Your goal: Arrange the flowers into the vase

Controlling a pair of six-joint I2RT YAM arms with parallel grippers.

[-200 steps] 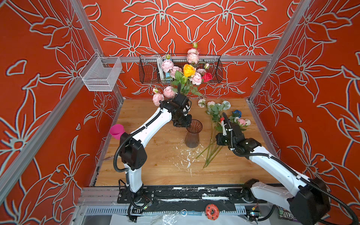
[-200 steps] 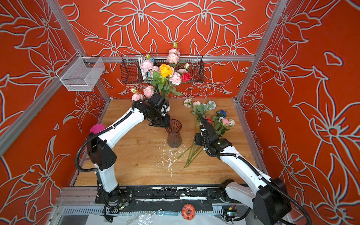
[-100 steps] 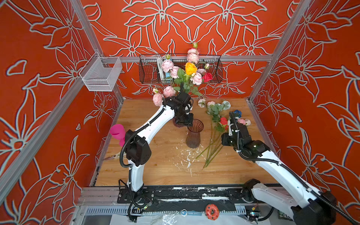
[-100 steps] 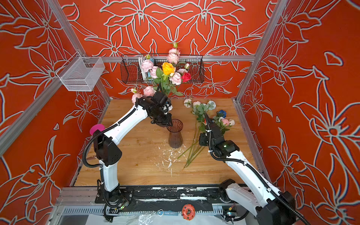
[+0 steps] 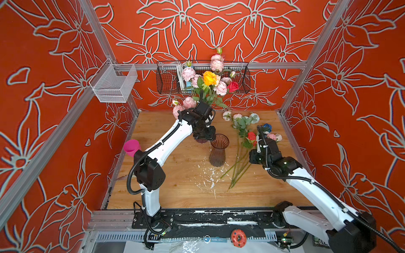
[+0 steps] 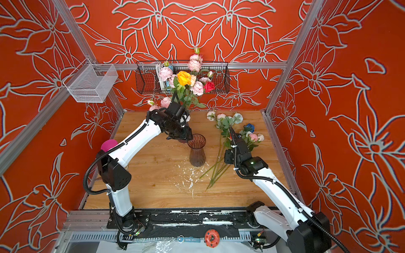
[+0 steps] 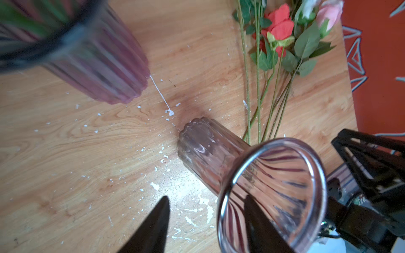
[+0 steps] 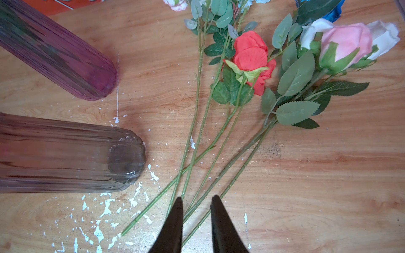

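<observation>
A bouquet of flowers [image 5: 210, 82] stands in a purple vase [image 7: 98, 61] at the back, which my left wrist mostly hides in both top views. Beside it stands an empty smoky-glass vase [image 5: 218, 151] [image 6: 197, 151]. My left gripper [image 7: 207, 197] [image 5: 207, 137] is open and holds nothing, hovering at that vase's rim [image 7: 274, 144], which shows between its fingers. More flowers lie on the table to the right: a red rose [image 8: 249, 59], a pink rose [image 8: 346, 41], and white and blue blooms. My right gripper [image 8: 198, 197] [image 5: 254, 157] hangs over their green stems [image 8: 219, 153], slightly open.
A pink cup [image 5: 131, 147] sits at the table's left edge. A black wire basket [image 5: 238, 76] and a white mesh basket [image 5: 114, 85] hang on the walls. White flecks [image 5: 208, 177] dot the wooden table [image 5: 175, 192] in front of the empty vase.
My left gripper has opened and shifted slightly away from the empty vase. The right arm has moved a little to the right.
</observation>
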